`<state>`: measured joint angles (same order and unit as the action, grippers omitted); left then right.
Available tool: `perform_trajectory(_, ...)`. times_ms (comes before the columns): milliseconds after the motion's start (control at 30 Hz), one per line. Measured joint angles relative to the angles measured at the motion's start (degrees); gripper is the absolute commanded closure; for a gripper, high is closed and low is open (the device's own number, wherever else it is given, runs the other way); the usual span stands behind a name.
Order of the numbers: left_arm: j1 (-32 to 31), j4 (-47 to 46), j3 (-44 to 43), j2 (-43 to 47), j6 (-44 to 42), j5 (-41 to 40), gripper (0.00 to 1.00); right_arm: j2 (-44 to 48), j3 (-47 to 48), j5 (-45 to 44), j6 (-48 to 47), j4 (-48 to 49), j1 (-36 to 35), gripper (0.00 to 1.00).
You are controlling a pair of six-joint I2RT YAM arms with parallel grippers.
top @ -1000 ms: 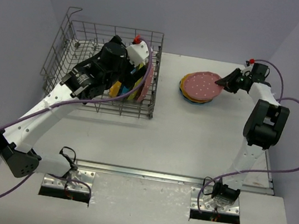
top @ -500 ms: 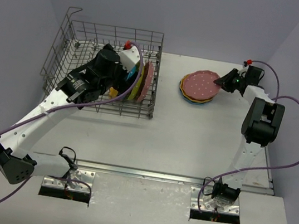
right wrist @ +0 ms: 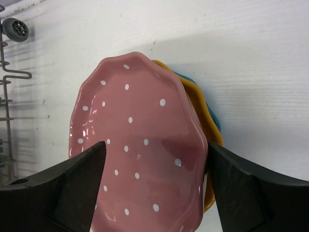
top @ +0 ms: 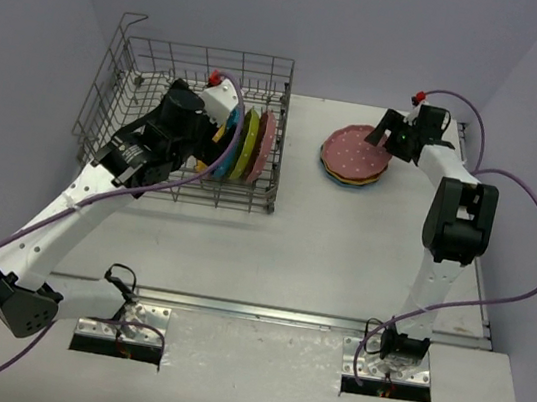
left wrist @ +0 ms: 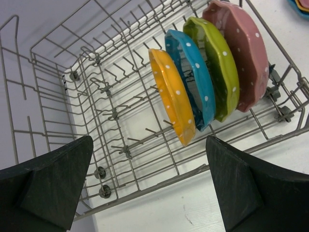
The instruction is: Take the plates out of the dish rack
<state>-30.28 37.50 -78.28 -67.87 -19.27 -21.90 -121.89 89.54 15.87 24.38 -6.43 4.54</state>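
- L gripper (left wrist: pixel 148 145): fingers apart, holding nothing, over dish rack (top: pixel 114 87) at desk's (top: pixel 342 252) far-left corner.
- 4 plates (left wrist: pixel 193 72) upright in rack: orange, blue, green, pink.
- Stacked plates (top: pixel 354 153) nr far-right corner, pink on top; R gripper (right wrist: pixel 157 150) over them, fingers spread.

Dish rack (top: pixel 102 95) was thin grey metal wire with a dull sheen, plates (right wrist: pixel 140 145) looked smooth, glossy and glazed, claw fingers (left wrist: pixel 53 179) were matt black, faintly grainy plastic, desk (right wrist: pixel 145 29) was white, matt, finely streaked
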Motion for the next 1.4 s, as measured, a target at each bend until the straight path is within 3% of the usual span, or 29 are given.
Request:
perform_trajectory(100,1.56,0.02,0.09,0.17,1.1,-0.4,0.0,2.78,0.0,-3.86,-2.61,-1.57,-1.1,0.02)
perform_trajectory(200,3.38,0.37,0.08,0.08,2.43,-0.02,0.0,5.89,0.03,-7.09,-5.19,-2.57,-1.38,0.01)
perform_trajectory(500,14.63,2.77,-2.53,-7.95,8.5,10.53,0.27,13.56,1.97,-15.6,-13.62,-5.3,-2.18,0.01)
perform_trajectory(833,14.97,1.62,-2.24,-16.24,11.05,19.19,0.34,32.19,-12.49,-11.66,-14.8,-6.53,-2.34,0.01)
perform_trajectory(1133,14.99,-3.64,-1.56,-21.32,11.97,20.11,0.41,35.47,-19.57,-9.32,-14.71,-6.63,-2.44,0.01)
perform_trajectory(1267,14.99,-6.67,-0.81,-24.6,12.71,19.18,0.49,35.47,-20.49,-8.74,-14.0,-6.83,-2.43,0.01)
perform_trajectory(1400,14.99,-7.99,-0.72,-27.5,13.64,18.63,0.65,35.66,-20.76,-8.19,-13.77,-6.94,-2.43,0.01)
